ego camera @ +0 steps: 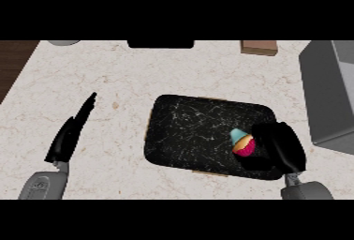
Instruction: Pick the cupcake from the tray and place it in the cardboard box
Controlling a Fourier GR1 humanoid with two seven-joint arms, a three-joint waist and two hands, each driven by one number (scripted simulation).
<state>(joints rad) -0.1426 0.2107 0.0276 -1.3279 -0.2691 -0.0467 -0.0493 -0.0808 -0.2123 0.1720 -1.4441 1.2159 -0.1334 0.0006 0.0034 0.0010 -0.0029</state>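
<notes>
Black, white-flecked tray [200, 136] at the middle of the pale marble counter [124, 79], head view. It holds a single item: the cupcake [243, 143], pink with a blue wrapper, tipped on its side near the tray's right edge. Right hand [280, 147] over the tray's right portion, forearm entering from the lower edge; its fingers curl round the cupcake from the right and from below, so that the cupcake sits in the crook between fingers and thumb, its left side exposed. Whether the cupcake is lifted off the tray surface cannot be told. Left hand [69, 136] at the left of the counter, well apart from the tray, fingers straight and pressed together, pointing up and away. Grey box [332, 93] at the right edge, contents not visible. Small brown block [259, 47] at the far edge.
</notes>
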